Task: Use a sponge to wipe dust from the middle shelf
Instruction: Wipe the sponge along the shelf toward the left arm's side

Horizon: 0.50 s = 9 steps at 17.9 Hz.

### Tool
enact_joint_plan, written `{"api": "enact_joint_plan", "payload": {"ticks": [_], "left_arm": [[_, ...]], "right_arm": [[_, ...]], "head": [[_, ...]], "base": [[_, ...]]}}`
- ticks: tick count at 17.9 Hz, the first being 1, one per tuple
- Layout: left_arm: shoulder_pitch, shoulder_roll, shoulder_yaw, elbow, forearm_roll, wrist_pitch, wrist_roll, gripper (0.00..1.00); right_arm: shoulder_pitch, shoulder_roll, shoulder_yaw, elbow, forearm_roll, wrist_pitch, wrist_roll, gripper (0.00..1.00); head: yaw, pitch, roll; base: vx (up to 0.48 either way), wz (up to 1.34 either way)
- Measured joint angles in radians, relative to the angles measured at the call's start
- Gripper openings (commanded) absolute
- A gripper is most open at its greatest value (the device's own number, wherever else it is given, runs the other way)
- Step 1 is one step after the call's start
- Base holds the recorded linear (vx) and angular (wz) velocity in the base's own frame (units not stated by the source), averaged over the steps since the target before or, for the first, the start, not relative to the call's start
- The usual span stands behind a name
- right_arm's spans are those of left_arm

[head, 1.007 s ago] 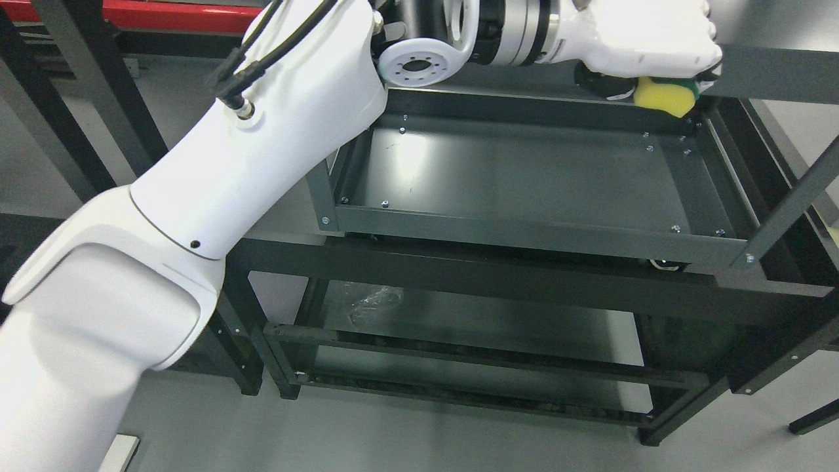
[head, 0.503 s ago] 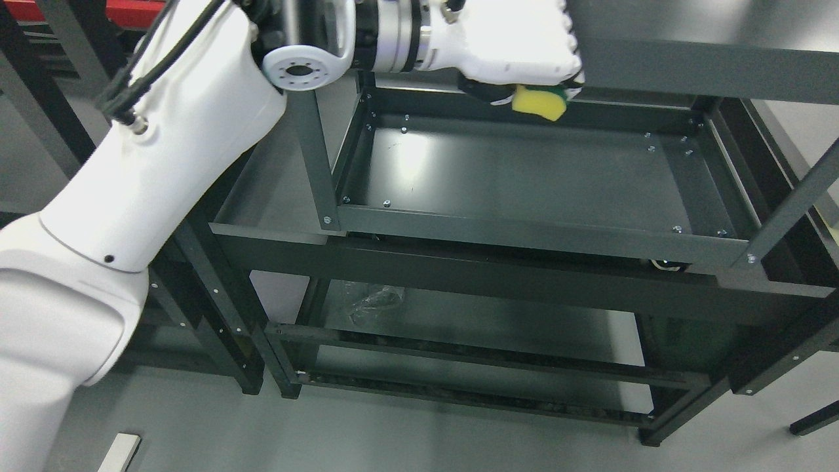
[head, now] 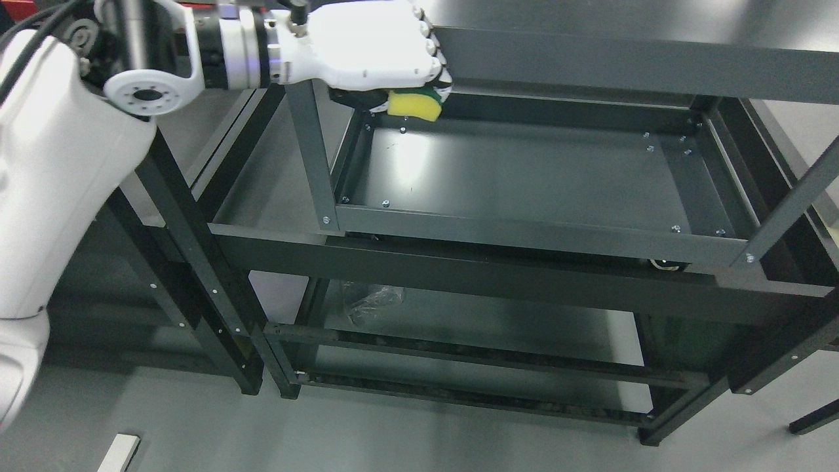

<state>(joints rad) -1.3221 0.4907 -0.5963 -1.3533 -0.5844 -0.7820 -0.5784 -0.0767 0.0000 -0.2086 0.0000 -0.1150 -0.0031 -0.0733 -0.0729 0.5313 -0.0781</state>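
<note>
Dark grey metal shelving rack (head: 524, 229), filling the frame, with its flat middle shelf (head: 524, 177) open to view at centre. The white robot left arm (head: 59, 170) enters from the left edge and reaches to the upper centre, where the left hand (head: 373, 52) curls around a yellow-and-green sponge (head: 414, 105), yellow face downward, in front of the upper shelf's front edge, apparently placed for wiping. Contact with the shelf cannot be judged; the fingertips are hidden beneath the hand.
</note>
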Motion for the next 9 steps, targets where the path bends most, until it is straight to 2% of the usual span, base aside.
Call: {"api": "enact_joint_plan", "payload": {"ticks": [5, 9], "left_arm": [[0.073, 0.112, 0.108, -0.076, 0.042, -0.003, -0.002, 0.02], [0.058, 0.119, 0.154, -0.119, 0.059, -0.004, 0.006, 0.02]], "right_arm": [[0.000, 0.000, 0.000, 0.000, 0.000, 0.000, -0.003, 1.00], [0.000, 0.000, 0.000, 0.000, 0.000, 0.000, -0.004, 1.00]], "head": [[0.0000, 0.000, 0.000], [0.0000, 0.000, 0.000]], "base": [[0.000, 0.00], [0.000, 0.00]]}}
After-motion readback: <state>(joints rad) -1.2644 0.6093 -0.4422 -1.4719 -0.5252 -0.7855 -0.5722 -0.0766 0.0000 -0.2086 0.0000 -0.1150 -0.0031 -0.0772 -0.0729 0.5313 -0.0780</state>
